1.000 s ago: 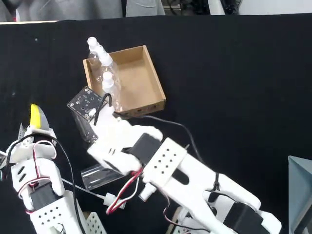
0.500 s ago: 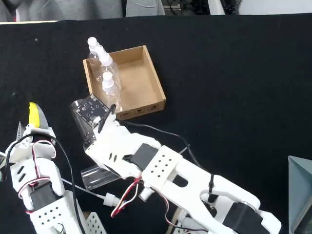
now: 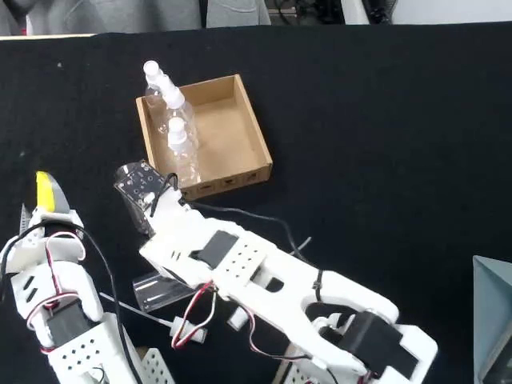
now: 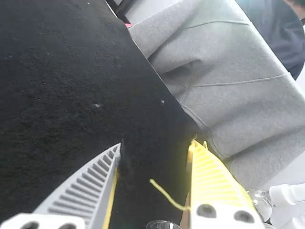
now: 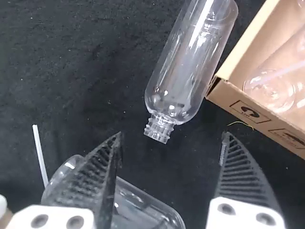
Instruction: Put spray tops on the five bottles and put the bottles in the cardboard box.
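Right gripper (image 5: 170, 138), jaws wide open, at seven o'clock of cardboard box (image 3: 228, 132): centre over uncapped bottle (image 5: 190, 67) body before closing.

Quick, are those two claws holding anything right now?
Left gripper: open, holding nothing.
Right gripper: open, empty, facing a capless bottle.

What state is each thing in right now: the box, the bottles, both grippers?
cardboard box: open, three bottles inside.
capped bottles: spray tops on, lined along one wall of the box.
uncapped bottle: lying on the table beside the box, no top.
other loose bottle: lying on the table; top cannot be told.
left gripper: fingers open, empty.
right gripper: fingers open, empty, over the uncapped bottle's neck.
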### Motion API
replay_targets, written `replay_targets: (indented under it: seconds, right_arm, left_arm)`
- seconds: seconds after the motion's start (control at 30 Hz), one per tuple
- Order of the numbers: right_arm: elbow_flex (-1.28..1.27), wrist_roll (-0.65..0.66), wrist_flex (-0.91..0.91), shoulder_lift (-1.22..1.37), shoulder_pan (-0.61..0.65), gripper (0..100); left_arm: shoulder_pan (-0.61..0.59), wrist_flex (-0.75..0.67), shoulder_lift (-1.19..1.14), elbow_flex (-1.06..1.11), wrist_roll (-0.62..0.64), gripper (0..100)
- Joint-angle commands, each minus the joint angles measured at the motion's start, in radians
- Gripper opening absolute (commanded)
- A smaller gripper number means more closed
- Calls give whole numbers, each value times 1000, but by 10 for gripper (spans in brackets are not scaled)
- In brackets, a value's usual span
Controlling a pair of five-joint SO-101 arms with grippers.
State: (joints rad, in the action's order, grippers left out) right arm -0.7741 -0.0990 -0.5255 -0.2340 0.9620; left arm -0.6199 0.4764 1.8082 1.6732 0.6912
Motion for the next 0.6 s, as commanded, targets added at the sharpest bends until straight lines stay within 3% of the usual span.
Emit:
replay_targets:
  seconds: [0.0,0.4,0.57]
  right_arm:
    - [105,-58,20,4,12,266]
    - [219,-80,17,134,12,266]
    - [308,-101,-98,186,11,266]
  left_arm:
    - [-12,-26,17,-19,17,205]
    - [-10,-28,17,-22,17,205]
    - [-8,-28,17,-22,17,205]
